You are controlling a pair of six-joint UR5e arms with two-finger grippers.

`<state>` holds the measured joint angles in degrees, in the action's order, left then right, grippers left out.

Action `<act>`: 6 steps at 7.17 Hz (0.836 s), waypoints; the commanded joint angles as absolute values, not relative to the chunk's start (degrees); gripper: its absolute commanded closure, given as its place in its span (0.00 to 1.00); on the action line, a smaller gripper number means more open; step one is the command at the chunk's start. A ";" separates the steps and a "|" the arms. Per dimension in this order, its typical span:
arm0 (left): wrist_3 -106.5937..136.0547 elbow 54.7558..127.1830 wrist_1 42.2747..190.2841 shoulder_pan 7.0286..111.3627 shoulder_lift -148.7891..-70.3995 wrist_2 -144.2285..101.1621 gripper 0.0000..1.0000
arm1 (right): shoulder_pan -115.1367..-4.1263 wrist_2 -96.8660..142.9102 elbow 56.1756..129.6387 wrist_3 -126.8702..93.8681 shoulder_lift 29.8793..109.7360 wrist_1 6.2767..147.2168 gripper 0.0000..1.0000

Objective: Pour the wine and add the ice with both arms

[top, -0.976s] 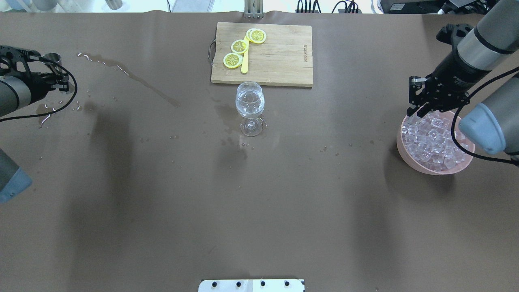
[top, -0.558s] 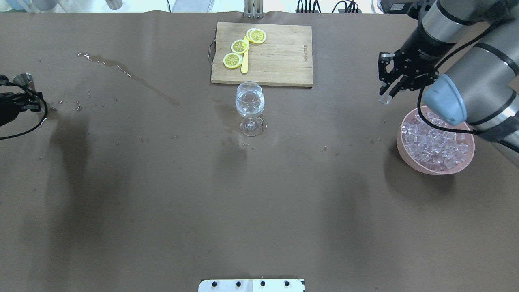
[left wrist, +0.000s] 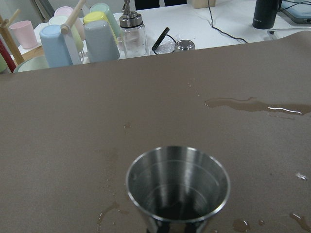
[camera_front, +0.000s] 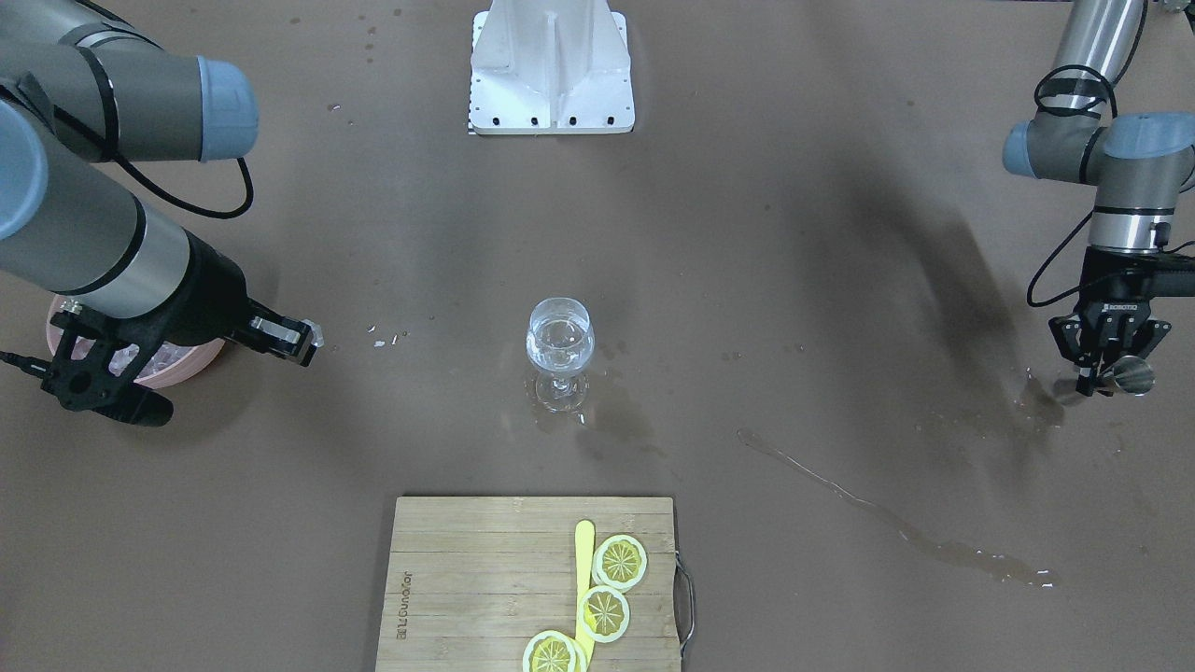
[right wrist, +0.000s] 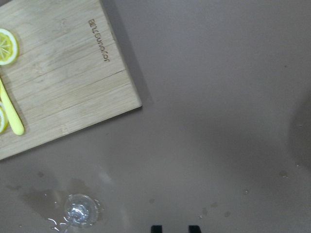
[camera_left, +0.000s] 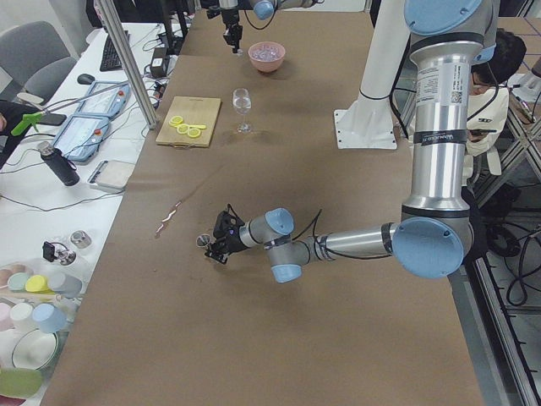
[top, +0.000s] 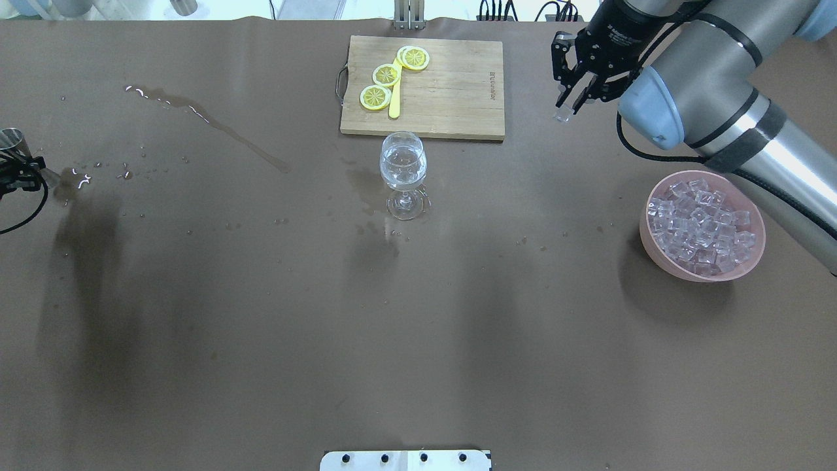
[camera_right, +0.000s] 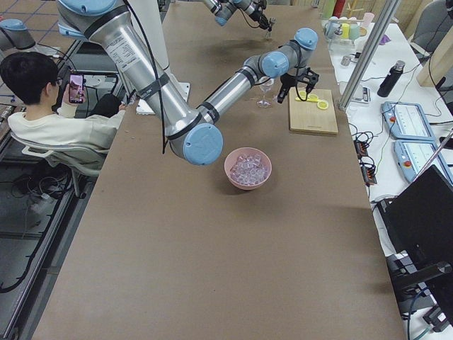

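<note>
The wine glass [top: 403, 171] stands upright at the table's middle, just before the cutting board, with clear wine [camera_front: 559, 343] in its bowl. My right gripper [top: 566, 108] is shut on one ice cube [top: 561, 116], held in the air right of the board and apart from the glass. The pink bowl [top: 654, 252] of ice [top: 703, 222] sits at the right. My left gripper [camera_front: 1111, 378] is at the far left edge, shut on a steel cup [camera_front: 1134, 374]. The left wrist view shows the cup [left wrist: 177, 187] upright and nearly empty. The right wrist view shows the fingertips [right wrist: 155, 228], the glass foot [right wrist: 80, 213] and part of the cutting board.
A wooden cutting board [top: 458, 91] with lemon slices [top: 386, 75] and a yellow knife lies behind the glass. A wet streak [top: 216, 127] and drops mark the left half of the table. The white base block [camera_front: 553, 70] is at the robot's side. Cups and a bottle [left wrist: 97, 34] stand beyond the table's left end.
My right gripper rose out of the ice bowl with a cube and moved left and away, to beside the cutting board. My left arm drew back to the left edge with the steel cup.
</note>
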<state>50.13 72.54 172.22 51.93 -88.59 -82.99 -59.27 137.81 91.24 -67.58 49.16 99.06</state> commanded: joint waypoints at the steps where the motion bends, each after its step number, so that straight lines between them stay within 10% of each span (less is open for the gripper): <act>1: 50.45 71.03 174.10 51.77 -88.68 -82.62 1.00 | -58.71 137.73 85.98 -71.79 43.27 96.68 1.00; 6: 50.27 69.08 174.90 51.33 -88.68 -80.42 1.00 | -53.36 134.30 76.49 -83.57 33.33 88.43 1.00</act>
<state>50.29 69.30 174.87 51.37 -88.81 -80.55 -54.58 135.44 79.26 -81.27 35.38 90.90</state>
